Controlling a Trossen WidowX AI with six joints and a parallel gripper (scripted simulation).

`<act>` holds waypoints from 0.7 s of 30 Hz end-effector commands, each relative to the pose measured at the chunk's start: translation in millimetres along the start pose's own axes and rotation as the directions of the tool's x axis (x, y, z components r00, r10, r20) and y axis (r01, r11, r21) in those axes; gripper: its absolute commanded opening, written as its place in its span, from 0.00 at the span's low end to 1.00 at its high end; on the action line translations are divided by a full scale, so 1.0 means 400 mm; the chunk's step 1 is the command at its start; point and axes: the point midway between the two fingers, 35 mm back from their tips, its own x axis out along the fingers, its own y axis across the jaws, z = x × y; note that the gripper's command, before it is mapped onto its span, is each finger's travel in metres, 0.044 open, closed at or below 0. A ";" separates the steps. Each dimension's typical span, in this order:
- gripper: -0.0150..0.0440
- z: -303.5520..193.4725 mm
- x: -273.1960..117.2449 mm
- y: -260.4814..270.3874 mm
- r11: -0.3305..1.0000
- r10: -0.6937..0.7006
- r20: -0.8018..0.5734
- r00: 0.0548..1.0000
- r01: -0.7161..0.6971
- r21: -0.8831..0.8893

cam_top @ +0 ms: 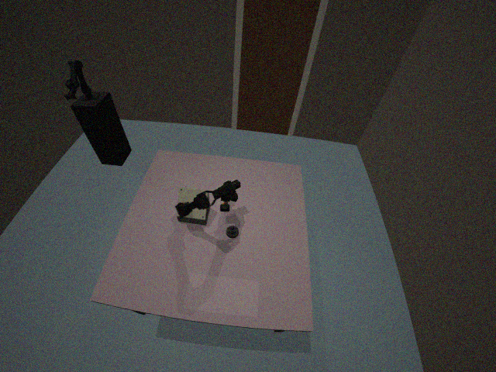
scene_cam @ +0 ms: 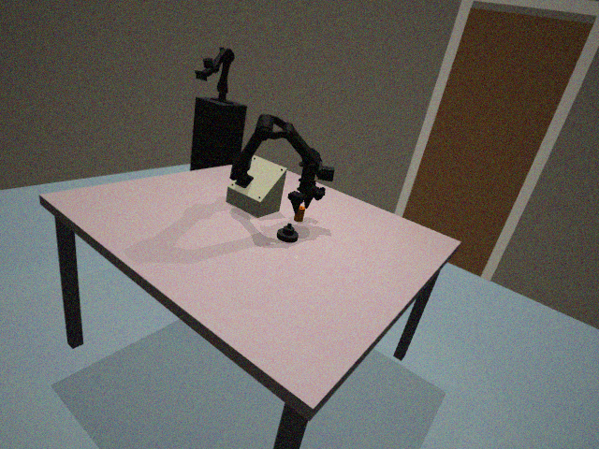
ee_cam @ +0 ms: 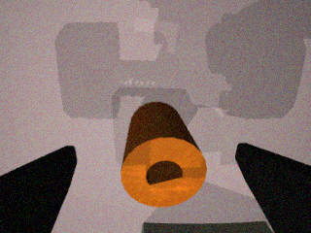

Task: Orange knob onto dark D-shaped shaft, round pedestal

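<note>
The orange knob (scene_cam: 299, 214) (ee_cam: 133, 180) stands upright on the table. Its D-shaped hole faces up in the wrist view, with the flat side toward the bottom of that view and slightly slanted. My gripper (scene_cam: 300, 206) (ee_cam: 158, 152) is open and empty, pointing down over the knob, with one fingertip on each side of it in the wrist view. I cannot tell how far down beside the knob the fingertips reach. The round dark pedestal (cam_top: 232, 232) (scene_cam: 287, 237) stands close to the knob, with its shaft (scene_cam: 289, 225) bare and upright. The shaft's flat side cannot be made out.
A pale sloped box (cam_top: 187, 194) (scene_cam: 267, 175) stands under the arm's base, behind and left of the pedestal in the exterior view. Its dark edge (ee_cam: 206, 227) shows at the bottom of the wrist view. Another arm stands on a tall dark block (cam_top: 101, 129) (scene_cam: 216, 133) beyond the table.
</note>
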 end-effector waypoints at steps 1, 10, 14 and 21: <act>1.00 -0.003 0.023 -0.002 1.000 -0.007 -0.001 1.000 0.007 -0.007; 1.00 -0.005 0.059 -0.003 1.000 -0.008 -0.001 1.000 0.008 -0.007; 1.00 -0.006 0.074 -0.004 1.000 -0.009 -0.002 1.000 0.009 -0.007; 0.96 -0.009 0.091 -0.005 1.000 -0.010 -0.002 1.000 0.010 -0.007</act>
